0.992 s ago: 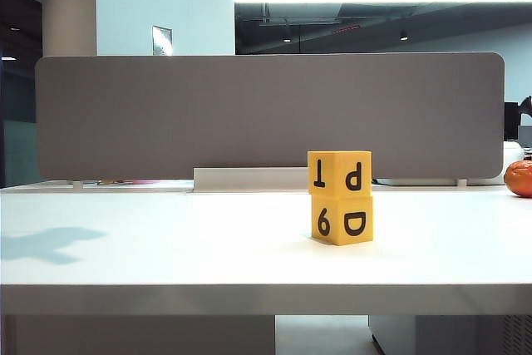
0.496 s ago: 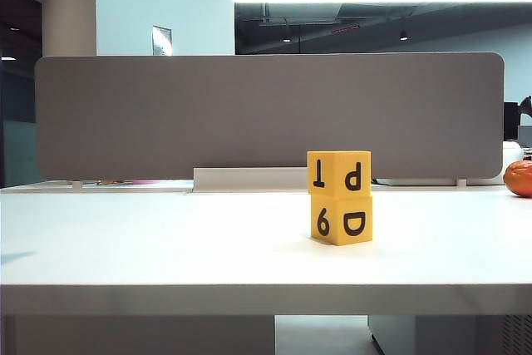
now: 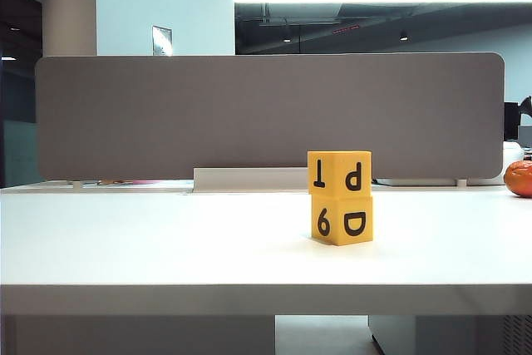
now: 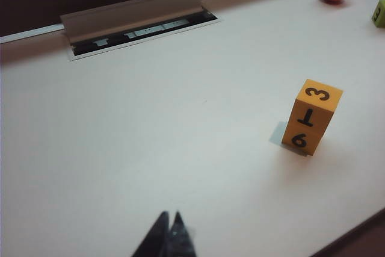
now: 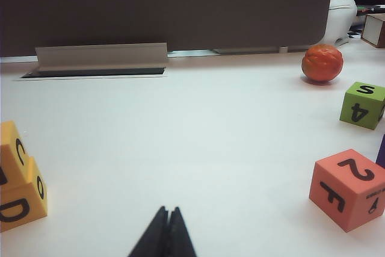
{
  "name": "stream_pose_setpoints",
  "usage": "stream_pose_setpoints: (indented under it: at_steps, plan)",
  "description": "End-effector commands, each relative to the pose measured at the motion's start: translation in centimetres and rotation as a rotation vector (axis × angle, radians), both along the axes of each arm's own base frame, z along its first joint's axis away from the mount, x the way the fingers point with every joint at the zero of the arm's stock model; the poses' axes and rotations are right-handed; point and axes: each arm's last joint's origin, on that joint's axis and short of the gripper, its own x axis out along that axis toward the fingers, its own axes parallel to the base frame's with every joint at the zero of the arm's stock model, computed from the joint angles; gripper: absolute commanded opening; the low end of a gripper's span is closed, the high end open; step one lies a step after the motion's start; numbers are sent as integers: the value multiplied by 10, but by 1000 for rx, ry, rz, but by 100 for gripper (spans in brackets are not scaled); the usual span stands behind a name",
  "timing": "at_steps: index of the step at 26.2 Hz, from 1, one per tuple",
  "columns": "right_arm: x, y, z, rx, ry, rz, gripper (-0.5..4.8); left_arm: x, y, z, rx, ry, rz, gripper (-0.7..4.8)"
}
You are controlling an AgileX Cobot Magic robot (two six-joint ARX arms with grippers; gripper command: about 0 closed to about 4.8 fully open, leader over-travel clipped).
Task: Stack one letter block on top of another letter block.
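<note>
The white tabletop (image 3: 166,247) carries a two-cube stack toward its right half, well back from the front edge. The "6"/"D" letter block (image 3: 342,220) sits on the tabletop; the "P"/"T" letter block (image 3: 339,174) rests on top of it, slightly offset. An orange ball (image 5: 322,62) lies near the far right edge, with a green block (image 5: 363,105) and a pink block (image 5: 348,188) nearer. The left end effector (image 4: 167,240) hangs above bare tabletop, well apart from the stack, fingers pressed together. The right end effector (image 5: 165,237) is likewise closed and empty.

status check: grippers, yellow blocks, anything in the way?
Left gripper shut, empty. Right gripper shut, empty. Yellow P/T cube sits on yellow 6/D cube. No obstruction.
</note>
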Motion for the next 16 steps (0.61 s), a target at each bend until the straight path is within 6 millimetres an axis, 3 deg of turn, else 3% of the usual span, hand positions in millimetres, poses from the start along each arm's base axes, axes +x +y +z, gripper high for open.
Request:
stream_pose_setpoints:
  at_steps: [1,10,16]
  plan:
    - [0,0,1,-1,-13,-2,-5,-10,4,1,-8,-3,10,-6]
    - [0,0,0,-1,-12,-2,-5,-13,6,2,29,-34,13,-6]
    - [0,0,0,-1,-12,-2,-5,-7,12,-3,53,-98,179,-6]
